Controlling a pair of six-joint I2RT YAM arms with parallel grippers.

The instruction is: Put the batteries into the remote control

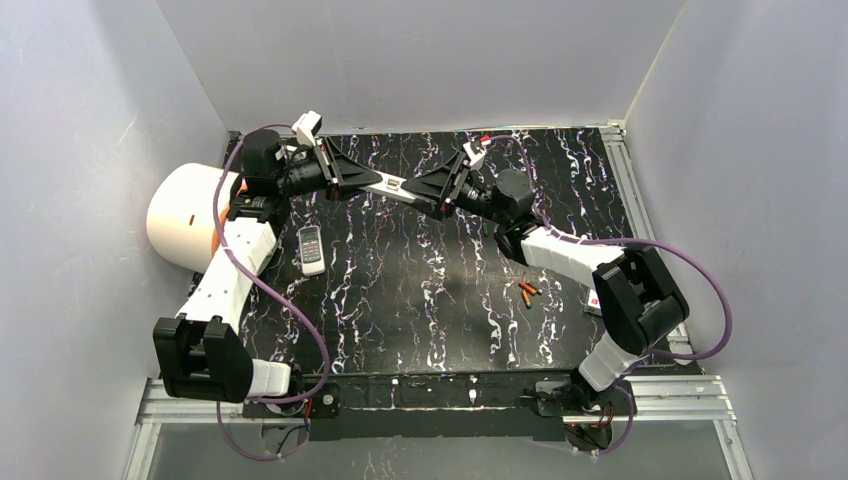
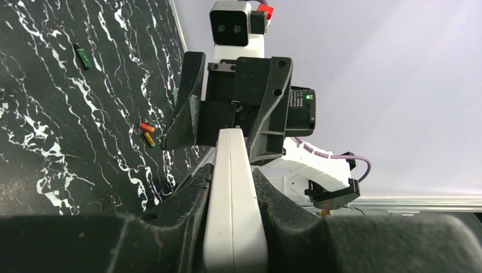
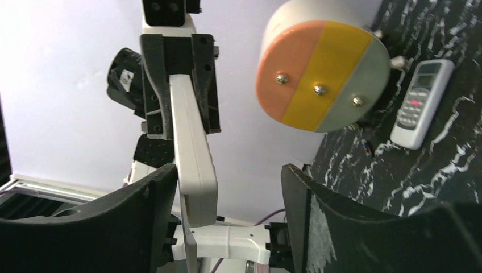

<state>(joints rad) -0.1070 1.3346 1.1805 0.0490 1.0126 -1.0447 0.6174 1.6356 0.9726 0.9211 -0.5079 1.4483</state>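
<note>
Left gripper [image 1: 362,180] is clenched on one end of the white remote [image 1: 395,187], fingers [image 2: 187,199] tight on its front and back faces, holding it off the table at upper centre of the top view. Right gripper [image 1: 432,190] faces it from the other end with jaws spread wide. In the right wrist view the remote sits against the left-of-frame finger [image 3: 150,216] and the other finger is well apart from it, so there's no grip on that side. Batteries [image 1: 527,292] lie loose on the black marbled table [image 1: 400,300], right of centre in the top view, just beside the right arm's white link and well apart from both grippers. A second remote [image 1: 312,249] lies flat, buttons up, left of centre near the left arm. A white cylinder [image 1: 190,215] lies on its side at the left edge, its orange/yellow/grey end face turned toward the right wrist cam. There's a small dark green piece [image 2: 83,57] on the table, upper left in the left wrist view. A red-white item [image 1: 592,303] is mostly hidden behind the right elbow, can't tell what it is.
</note>
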